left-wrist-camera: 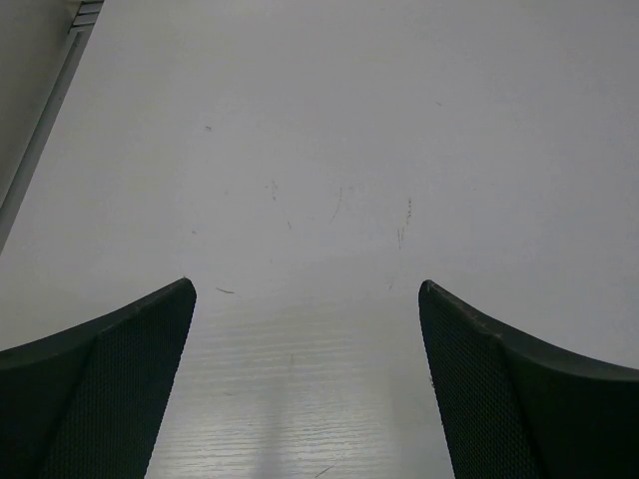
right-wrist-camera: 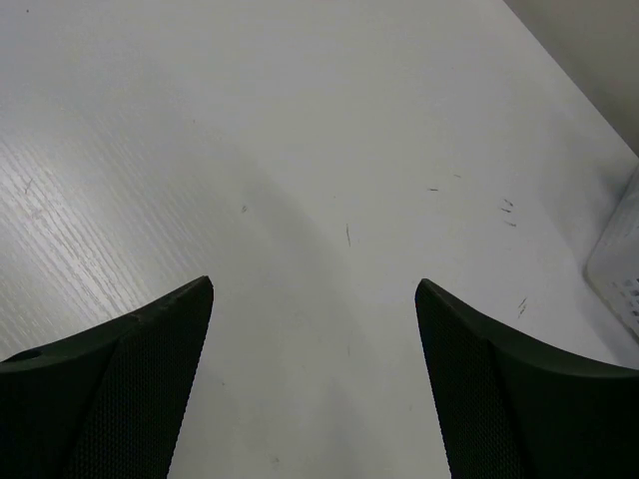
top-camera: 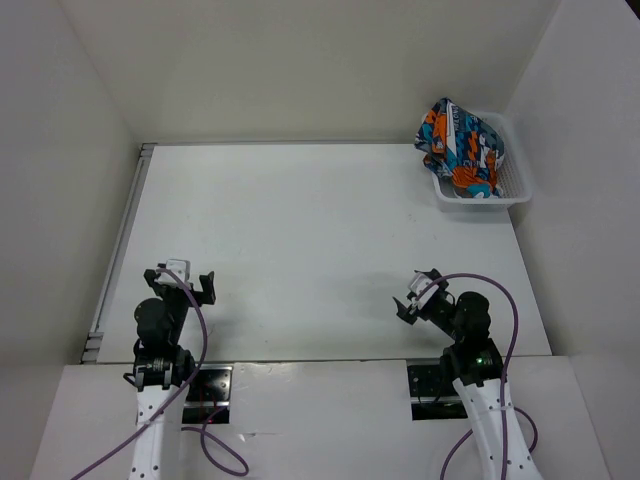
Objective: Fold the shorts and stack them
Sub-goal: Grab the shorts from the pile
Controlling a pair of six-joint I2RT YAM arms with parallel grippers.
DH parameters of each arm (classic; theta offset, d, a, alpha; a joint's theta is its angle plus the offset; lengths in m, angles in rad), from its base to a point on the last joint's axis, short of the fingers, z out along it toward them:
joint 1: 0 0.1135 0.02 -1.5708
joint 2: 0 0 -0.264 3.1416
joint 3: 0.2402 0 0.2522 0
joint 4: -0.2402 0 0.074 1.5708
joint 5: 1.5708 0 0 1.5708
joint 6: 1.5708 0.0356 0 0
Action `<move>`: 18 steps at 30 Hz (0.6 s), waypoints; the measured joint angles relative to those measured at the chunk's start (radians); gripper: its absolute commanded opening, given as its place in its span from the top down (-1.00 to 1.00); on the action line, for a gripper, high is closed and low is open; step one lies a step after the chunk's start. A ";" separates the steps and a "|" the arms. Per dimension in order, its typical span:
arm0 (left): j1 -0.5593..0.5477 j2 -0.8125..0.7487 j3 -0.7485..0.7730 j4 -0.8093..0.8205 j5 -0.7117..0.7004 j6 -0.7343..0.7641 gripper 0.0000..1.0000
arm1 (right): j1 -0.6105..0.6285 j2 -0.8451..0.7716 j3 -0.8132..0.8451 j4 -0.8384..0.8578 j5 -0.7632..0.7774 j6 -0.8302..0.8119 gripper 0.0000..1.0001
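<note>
The shorts (top-camera: 461, 146), with an orange, teal, white and black comic print, lie crumpled in a white mesh basket (top-camera: 516, 187) at the far right corner of the table. My left gripper (top-camera: 186, 281) is open and empty near the table's front left, far from the shorts. My right gripper (top-camera: 416, 296) is open and empty near the front right, well short of the basket. In the left wrist view (left-wrist-camera: 308, 289) and in the right wrist view (right-wrist-camera: 315, 284) the fingers stand wide apart over bare white table.
The white table (top-camera: 300, 240) is walled in at the back and both sides. A grey rail (top-camera: 120, 250) runs along its left edge. The basket's corner (right-wrist-camera: 624, 264) shows at the right edge of the right wrist view.
</note>
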 measured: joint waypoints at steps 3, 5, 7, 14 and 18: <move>0.000 0.000 0.000 0.000 0.006 0.000 -0.98 | 0.000 0.000 0.000 -0.001 -0.003 0.000 -0.74; 0.000 0.000 0.000 -0.001 0.054 0.000 -0.98 | 0.000 0.000 0.000 -0.002 -0.003 0.000 -0.74; 0.000 0.000 0.000 -0.007 0.102 0.000 -0.98 | 0.000 0.000 0.000 -0.001 -0.003 0.000 -0.77; 0.000 0.000 0.000 0.068 0.114 0.000 -0.98 | 0.000 0.000 0.000 0.014 -0.026 -0.042 -0.98; 0.002 -0.001 0.020 -0.020 0.327 0.000 -0.98 | 0.001 0.000 0.000 0.029 -0.083 -0.173 -0.99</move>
